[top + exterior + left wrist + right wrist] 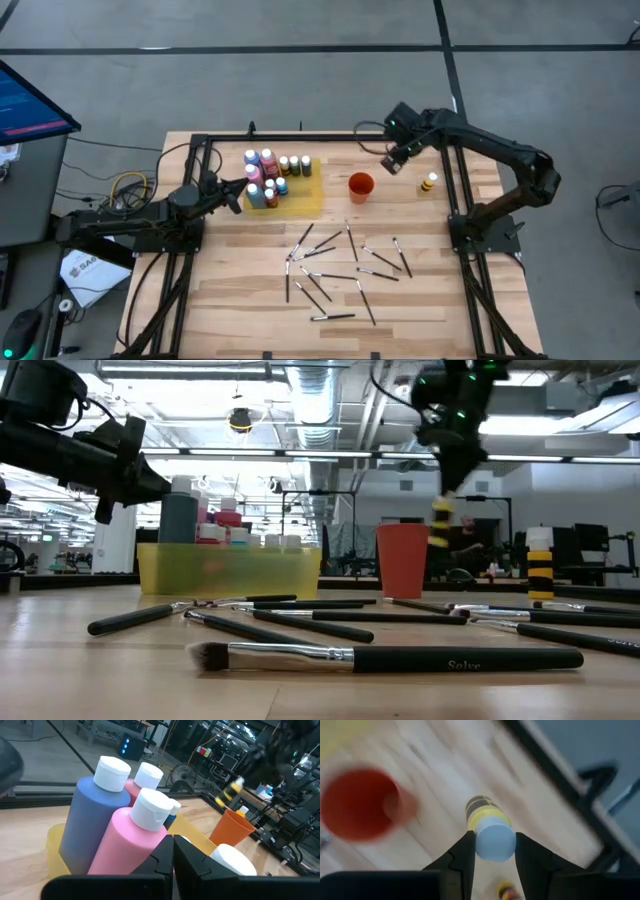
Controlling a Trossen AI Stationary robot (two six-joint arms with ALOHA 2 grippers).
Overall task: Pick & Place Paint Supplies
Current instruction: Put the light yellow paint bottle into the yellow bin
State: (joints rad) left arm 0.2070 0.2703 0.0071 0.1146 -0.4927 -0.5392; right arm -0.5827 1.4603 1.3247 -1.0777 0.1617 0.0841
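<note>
Table (pixel 420 300) carries a yellow tray (pixel 308 196) at ten o'clock, crowded with bottles (pixel 268 175). Brushes (pixel 340 268) lie scattered near centre. The left gripper (pixel 237 192), fingers together and empty, sits beside the tray. The right gripper (pixel 494 851) at one o'clock clamps a yellow-striped bottle (pixel 489 826) aloft, near the cup (pixel 360 187).

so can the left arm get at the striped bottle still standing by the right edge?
Probably not: that bottle stands far across the table, past the orange cup, while the left gripper sits shut by the yellow tray.
</note>
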